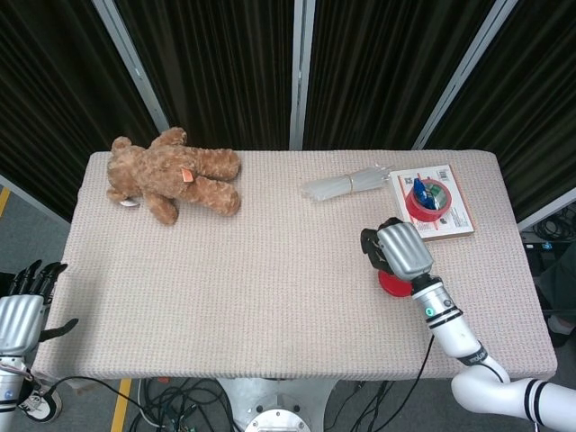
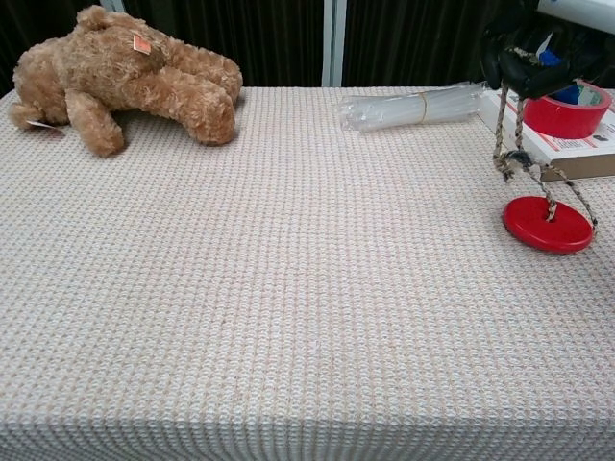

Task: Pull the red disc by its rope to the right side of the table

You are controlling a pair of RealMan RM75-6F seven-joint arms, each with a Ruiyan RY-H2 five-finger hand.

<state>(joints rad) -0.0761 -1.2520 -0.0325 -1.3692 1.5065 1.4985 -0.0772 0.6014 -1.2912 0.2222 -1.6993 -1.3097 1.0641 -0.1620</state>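
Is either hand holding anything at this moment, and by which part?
The right hand holds the rope by its upper end, above the red disc lying on the table. The left hand holds nothing.

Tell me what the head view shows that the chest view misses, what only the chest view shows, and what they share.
Only the head view shows the left hand, low beside the table's left edge and holding nothing, plus the right forearm and the cables under the table.

Only the chest view shows the rope hanging from the right hand down to the red disc; from the head view that hand covers part of the disc.

Both show the teddy bear, the plastic bundle, the tape roll on its box and the table.
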